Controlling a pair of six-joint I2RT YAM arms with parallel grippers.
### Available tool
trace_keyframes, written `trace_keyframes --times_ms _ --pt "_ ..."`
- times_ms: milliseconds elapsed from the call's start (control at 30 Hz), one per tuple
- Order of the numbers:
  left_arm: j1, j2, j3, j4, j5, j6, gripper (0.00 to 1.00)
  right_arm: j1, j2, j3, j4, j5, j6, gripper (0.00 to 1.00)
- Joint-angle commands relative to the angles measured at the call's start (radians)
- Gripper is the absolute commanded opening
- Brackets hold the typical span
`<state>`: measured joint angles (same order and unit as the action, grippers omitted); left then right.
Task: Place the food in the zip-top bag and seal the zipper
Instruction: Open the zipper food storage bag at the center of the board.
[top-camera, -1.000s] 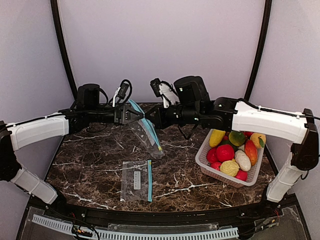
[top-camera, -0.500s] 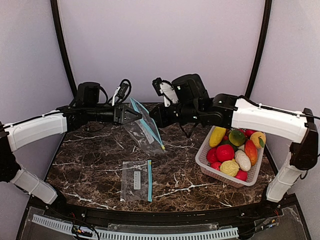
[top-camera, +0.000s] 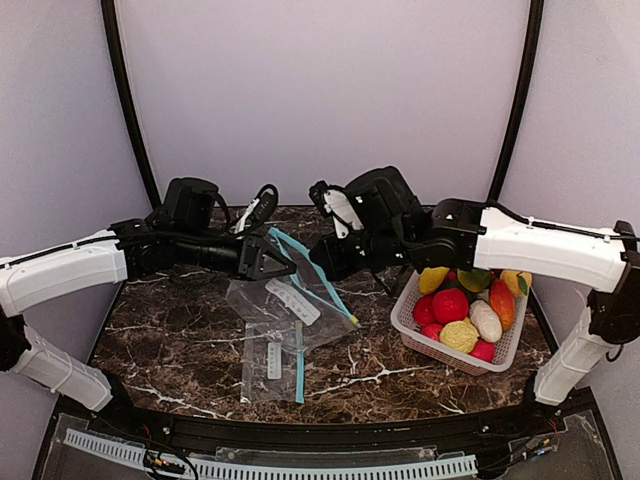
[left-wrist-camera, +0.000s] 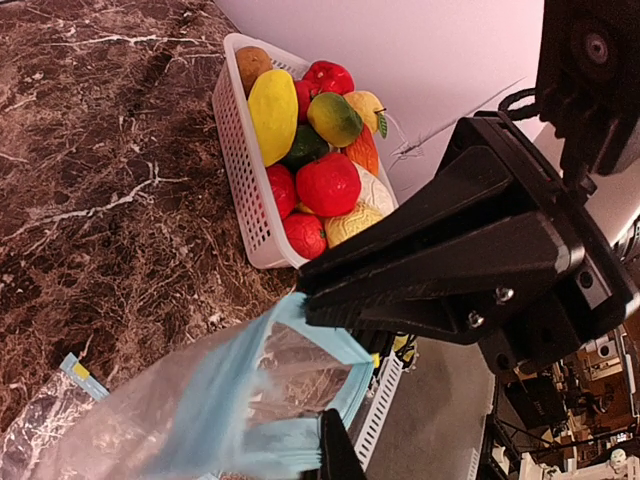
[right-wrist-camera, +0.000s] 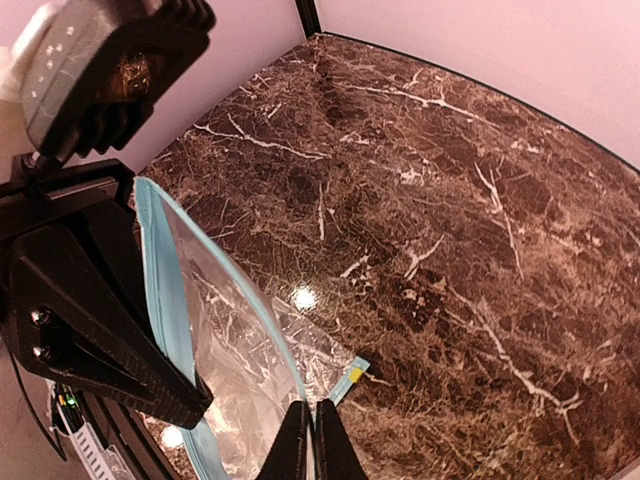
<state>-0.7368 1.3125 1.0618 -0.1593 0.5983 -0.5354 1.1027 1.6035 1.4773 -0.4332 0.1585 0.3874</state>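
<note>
At mid-frame, left gripper (top-camera: 283, 267) and right gripper (top-camera: 317, 263) clamp jaws on the zip-top bag (top-camera: 298, 302). Food (top-camera: 450, 305) fills the basket (top-camera: 408, 325) at right.

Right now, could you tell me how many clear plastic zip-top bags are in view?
2: the lifted clear bag pinched between left gripper and right gripper; the flat clear bag on the brown marble table.

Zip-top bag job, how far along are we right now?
Done: the bag is picked up, pinched at its blue zipper edge by the left hand and the right hand. In hand: holding its mouth up between them. Left: all the food sits in the basket, nothing is bagged, and the sealing is not yet done.
</note>
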Motion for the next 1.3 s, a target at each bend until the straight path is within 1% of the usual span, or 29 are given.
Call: trace_keyframes --times_ms 0,133,233,300,400,533,633,800,900,933,967,1067,1133,1267 --pt "-0.04 -0.033 -0.022 0.023 -0.048 -0.065 0.01 0.028 -0.055 -0.072 -0.005 0.002 0.038 0.11" --pt "-0.051 -0.024 -0.014 0.041 -0.056 -0.079 0.01 0.044 -0.083 -0.126 0.025 -0.02 0.062 0.25" --pt "-0.053 -0.018 -0.015 0.056 -0.058 -0.085 0.01 0.048 -0.102 -0.151 0.042 -0.022 0.07 0.33" --pt "-0.054 -0.015 -0.016 0.067 -0.05 -0.087 0.01 0.048 -0.104 -0.158 0.046 -0.003 0.074 0.36" --pt "-0.055 -0.016 -0.016 0.095 -0.017 -0.088 0.01 0.048 -0.088 -0.149 0.034 0.027 0.083 0.38" --pt "-0.055 -0.019 -0.005 0.106 0.049 -0.082 0.01 0.048 -0.056 -0.125 -0.001 0.058 0.112 0.42" --pt "-0.055 -0.028 0.005 0.099 0.094 -0.067 0.01 0.047 -0.037 -0.114 -0.028 0.076 0.122 0.42" --pt "-0.055 -0.039 0.036 0.059 0.167 -0.017 0.01 0.046 -0.025 -0.105 -0.028 0.062 0.116 0.43" --pt "-0.054 -0.046 0.054 0.018 0.188 0.027 0.01 0.044 -0.025 -0.1 -0.038 0.076 0.129 0.38" --pt "-0.055 -0.052 0.066 -0.024 0.182 0.04 0.01 0.038 -0.028 -0.1 -0.05 0.089 0.142 0.38" --pt "-0.055 -0.055 0.073 -0.048 0.16 0.071 0.01 0.031 -0.035 -0.102 -0.063 0.107 0.158 0.37" --pt "-0.055 -0.075 0.099 -0.189 0.093 0.128 0.01 0.009 -0.074 -0.127 -0.102 0.166 0.21 0.34" --pt "-0.054 -0.09 0.105 -0.264 0.015 0.163 0.01 -0.009 -0.105 -0.149 -0.13 0.203 0.236 0.34" --pt "-0.053 -0.108 0.104 -0.361 -0.078 0.201 0.01 -0.037 -0.165 -0.183 -0.157 0.227 0.25 0.34"
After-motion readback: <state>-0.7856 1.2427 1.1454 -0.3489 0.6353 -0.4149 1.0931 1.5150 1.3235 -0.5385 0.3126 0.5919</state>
